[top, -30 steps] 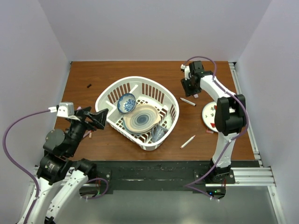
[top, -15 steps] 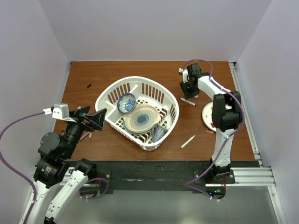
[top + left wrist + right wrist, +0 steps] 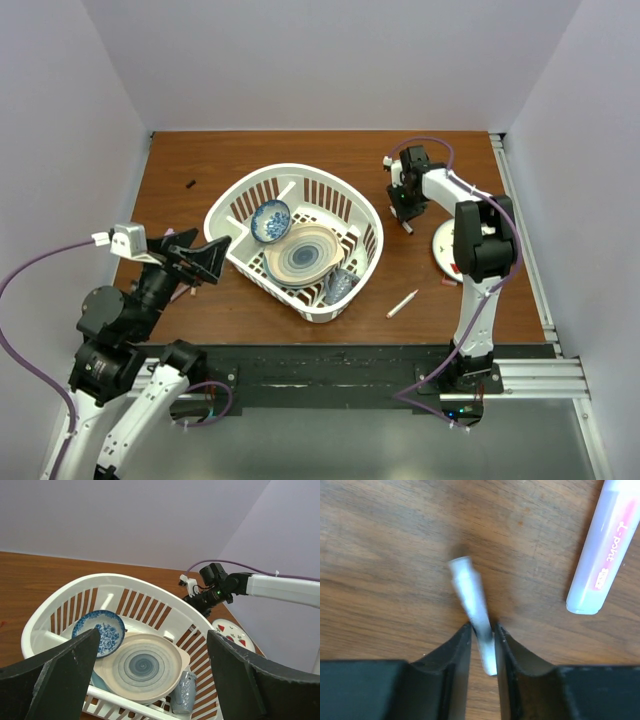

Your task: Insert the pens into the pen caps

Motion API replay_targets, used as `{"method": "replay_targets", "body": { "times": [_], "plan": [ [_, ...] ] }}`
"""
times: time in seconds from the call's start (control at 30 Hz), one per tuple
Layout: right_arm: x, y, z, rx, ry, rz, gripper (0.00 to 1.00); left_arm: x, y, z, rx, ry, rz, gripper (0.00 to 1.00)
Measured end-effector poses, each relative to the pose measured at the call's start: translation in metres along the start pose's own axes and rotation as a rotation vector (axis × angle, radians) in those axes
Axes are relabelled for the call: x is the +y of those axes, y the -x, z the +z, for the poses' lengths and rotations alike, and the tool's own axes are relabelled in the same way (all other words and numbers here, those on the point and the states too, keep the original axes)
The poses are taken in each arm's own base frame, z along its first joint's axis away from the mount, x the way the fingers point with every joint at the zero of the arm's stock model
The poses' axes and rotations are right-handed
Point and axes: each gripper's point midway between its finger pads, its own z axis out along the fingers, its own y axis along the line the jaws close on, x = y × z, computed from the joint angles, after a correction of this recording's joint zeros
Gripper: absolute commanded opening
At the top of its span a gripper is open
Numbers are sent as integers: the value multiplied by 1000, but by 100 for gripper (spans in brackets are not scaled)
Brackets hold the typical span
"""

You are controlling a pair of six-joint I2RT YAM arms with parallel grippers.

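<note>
My right gripper [image 3: 404, 208] is down at the table right of the basket. In the right wrist view it [image 3: 483, 636] is shut on a slim white pen [image 3: 470, 595], whose free end tilts up and left. A second white pen with pink print [image 3: 602, 555] lies just to its right. Another white pen [image 3: 402, 304] lies near the front edge. A black pen cap [image 3: 190, 184] lies far left, and a small red cap [image 3: 449, 283] lies by the plate. My left gripper [image 3: 207, 257] is open and empty, raised beside the basket's left rim; it also shows in the left wrist view [image 3: 152, 642].
A white basket [image 3: 300, 175] in the middle holds a blue patterned bowl [image 3: 270, 220], a beige plate [image 3: 304, 254] and a blue cup [image 3: 339, 285]. A small white plate with red marks [image 3: 445, 245] sits under the right arm. Pinkish items [image 3: 187, 290] lie below the left gripper.
My right gripper has moved down and toward the front edge onto the white pen and closed on it. The left arm has shifted only slightly.
</note>
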Motion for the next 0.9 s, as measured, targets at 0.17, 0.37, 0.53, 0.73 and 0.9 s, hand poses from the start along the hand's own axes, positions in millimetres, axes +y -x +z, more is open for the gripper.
{"method": "replay_targets", "body": {
  "times": [0.17,0.37,0.53,0.73,0.9],
  "plan": [
    [0,-1,0,4,-13,52,0,-4,5,19,73,32,-18,87],
    [5,-20,-13,2,-30,175,0,-17,-14,61,248,8,-39,77],
    [20,-12,-82,-163,26,286,0,-29,-44,94,400,-52,-84,75],
    [59,20,-198,-549,226,338,0,-39,-78,124,516,-122,-163,75],
    [133,23,-260,-698,469,275,0,-58,-88,147,528,-232,-227,74]
  ]
}}
